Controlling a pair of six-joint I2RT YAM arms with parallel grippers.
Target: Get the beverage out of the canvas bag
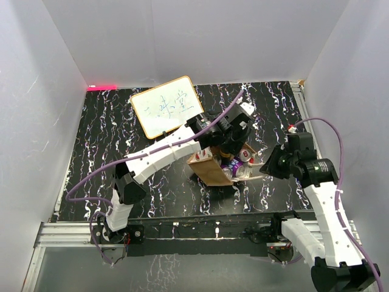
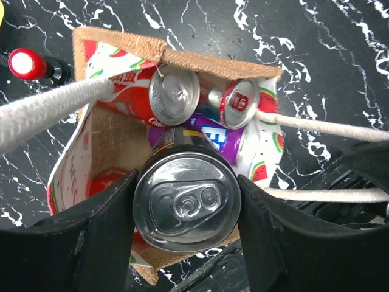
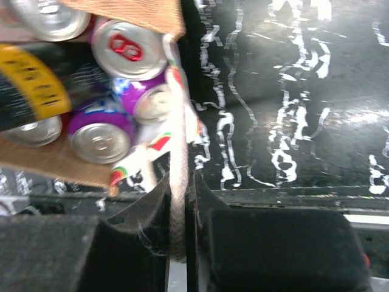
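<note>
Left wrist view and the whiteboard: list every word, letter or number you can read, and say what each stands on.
"F": large white letter on the purple can; the rest is hidden behind the black can.
Red can: white print, too blurred to read.
Whiteboard: blue handwritten characters, too small to read.
No numbers can be read.

Brown canvas bag (image 2: pixel 121 42), white cord handle (image 3: pixel 176 201) — red can (image 2: pixel 127 97), purple can (image 2: pixel 228 143), black-yellow can (image 3: pixel 27 91); table (image 2: pixel 340 48) black, white-veined.
</note>
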